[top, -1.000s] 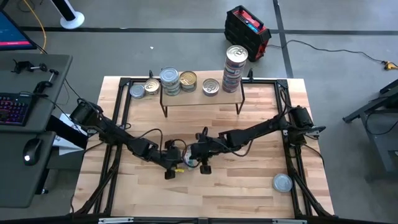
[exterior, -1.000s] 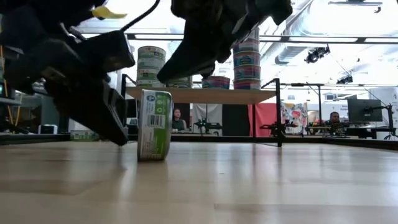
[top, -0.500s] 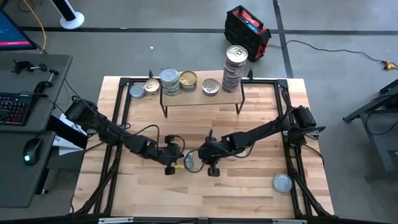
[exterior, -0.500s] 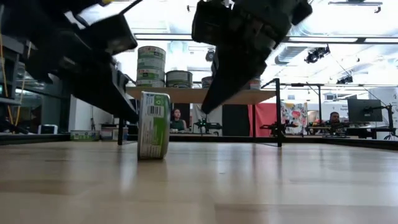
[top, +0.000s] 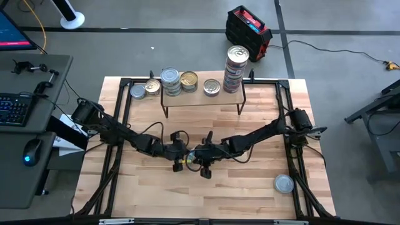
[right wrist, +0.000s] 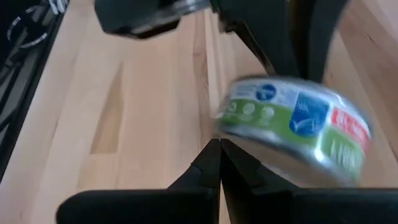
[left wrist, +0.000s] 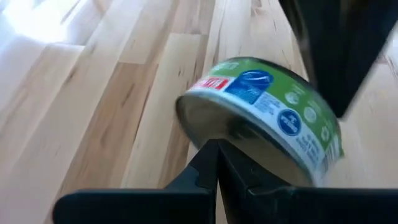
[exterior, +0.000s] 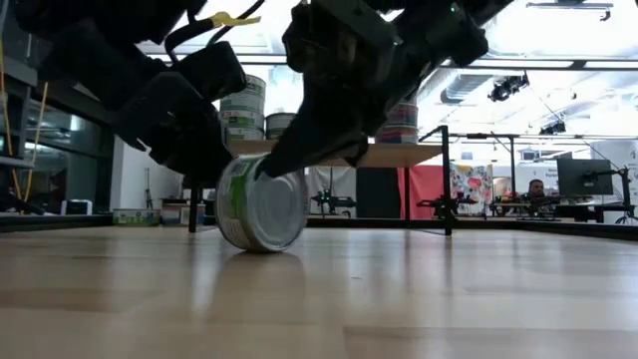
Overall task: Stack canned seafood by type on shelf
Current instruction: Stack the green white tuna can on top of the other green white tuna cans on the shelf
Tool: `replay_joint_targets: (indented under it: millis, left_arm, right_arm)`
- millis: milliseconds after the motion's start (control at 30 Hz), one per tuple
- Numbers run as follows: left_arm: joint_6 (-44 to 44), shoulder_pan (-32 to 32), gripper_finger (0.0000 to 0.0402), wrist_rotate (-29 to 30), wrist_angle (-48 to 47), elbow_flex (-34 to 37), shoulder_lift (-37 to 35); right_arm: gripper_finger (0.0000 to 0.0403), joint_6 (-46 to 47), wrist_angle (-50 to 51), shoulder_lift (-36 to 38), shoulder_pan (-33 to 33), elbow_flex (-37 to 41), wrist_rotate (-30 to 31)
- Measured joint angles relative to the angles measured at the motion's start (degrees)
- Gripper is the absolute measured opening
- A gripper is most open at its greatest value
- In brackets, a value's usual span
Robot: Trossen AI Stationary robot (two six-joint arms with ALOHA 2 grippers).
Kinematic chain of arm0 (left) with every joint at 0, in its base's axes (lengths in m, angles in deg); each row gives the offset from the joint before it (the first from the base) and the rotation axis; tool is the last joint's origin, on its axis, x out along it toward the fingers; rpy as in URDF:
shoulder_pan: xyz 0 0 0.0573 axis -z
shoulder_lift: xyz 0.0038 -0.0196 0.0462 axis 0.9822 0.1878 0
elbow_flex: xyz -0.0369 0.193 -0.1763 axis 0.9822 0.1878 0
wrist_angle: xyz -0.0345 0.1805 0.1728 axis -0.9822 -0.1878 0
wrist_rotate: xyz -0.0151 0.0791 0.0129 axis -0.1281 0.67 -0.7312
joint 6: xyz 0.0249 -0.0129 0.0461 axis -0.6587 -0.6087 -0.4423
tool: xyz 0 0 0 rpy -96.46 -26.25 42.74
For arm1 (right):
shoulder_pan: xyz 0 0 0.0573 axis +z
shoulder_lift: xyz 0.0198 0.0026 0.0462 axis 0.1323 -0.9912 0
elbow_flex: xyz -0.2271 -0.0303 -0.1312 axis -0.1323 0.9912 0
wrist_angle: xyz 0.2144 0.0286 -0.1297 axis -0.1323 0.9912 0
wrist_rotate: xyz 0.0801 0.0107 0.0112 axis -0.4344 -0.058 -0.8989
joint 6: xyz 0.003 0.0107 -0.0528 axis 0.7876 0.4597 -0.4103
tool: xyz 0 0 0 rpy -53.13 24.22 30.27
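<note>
Green-labelled tin [exterior: 261,209] tilted on edge; others on shelf [top: 203,96].

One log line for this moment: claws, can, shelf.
left claw: shut, at can | right claw: shut, at can | can: tilted on table | shelf: cans stacked

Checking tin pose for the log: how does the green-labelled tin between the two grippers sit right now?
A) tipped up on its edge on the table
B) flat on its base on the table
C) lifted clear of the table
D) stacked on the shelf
A: in the low view the green-labelled tin stands tilted on its rim on the table, its silver face showing, wedged between the shut left gripper and the shut right gripper.
</note>
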Motion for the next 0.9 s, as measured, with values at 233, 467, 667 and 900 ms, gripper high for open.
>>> replay_joint_targets:
  millis: [233, 467, 667, 900]
  left_arm:
    - [-0.08, -0.89, 0.0000, 0.09, 1.42, 0.00, 0.00]
    - [-4.69, -1.04, 0.0000, 0.63, 1.11, 0.00, -1.72]
    - [-5.76, -1.33, 0.0000, 3.23, -9.67, 0.00, -12.58]
    - [15.70, 1.20, 0.0038, -0.79, -14.24, 0.00, -23.97]
  right_arm:
    - [0.0000, 0.66, -4.17, -1.69, 0.24, 0.01, 0.28]
    - [0.0000, 0.31, -8.30, -1.66, 0.22, 0.03, -0.14]
    - [0.0000, -2.29, -0.47, 3.43, 0.17, 0.02, -2.89]
    - [0.0000, -3.64, 21.04, 14.58, -0.17, -0.04, 7.74]
